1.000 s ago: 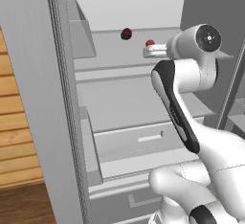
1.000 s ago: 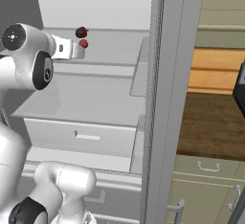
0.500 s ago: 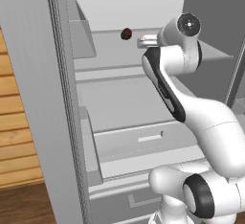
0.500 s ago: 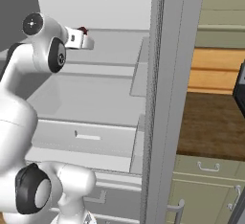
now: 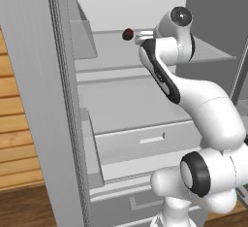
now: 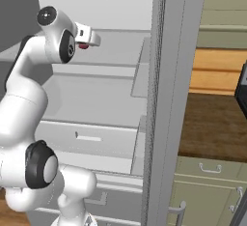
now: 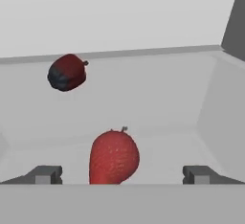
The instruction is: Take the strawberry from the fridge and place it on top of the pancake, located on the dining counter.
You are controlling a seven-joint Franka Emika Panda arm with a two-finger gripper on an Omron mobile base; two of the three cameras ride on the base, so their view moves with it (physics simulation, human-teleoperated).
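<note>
Change: since a second ago the arm has edged a little further into the open fridge (image 5: 121, 100), its wrist still level with the upper shelf (image 5: 111, 51) as it was earlier.
Gripper: jaws spread wide and holding nothing; in the hand view the gripper (image 7: 122, 174) has one dark tip at each side of the lower edge, well apart.
Strawberry: the strawberry (image 7: 114, 157) lies on the pale shelf floor between the two fingertips (image 7: 45, 174), a little nearer the one on the view's left, touching neither as far as the view shows.
Strawberry, right base view: a sliver of red, the strawberry (image 6: 83, 46), peeks out just under the hand on the upper shelf.
Other fruit: a darker maroon-black lump (image 7: 67, 72) sits further back on the same shelf, towards the rear wall, apart from the strawberry; from the left base view it (image 5: 128, 34) shows just beside the end of the hand.
Fridge: door swung open, grey drawer (image 5: 145, 141) below the shelves shut.
Surroundings: wooden countertop (image 6: 212, 123) and pale green cabinets (image 6: 207, 191) beyond the door on the right.
</note>
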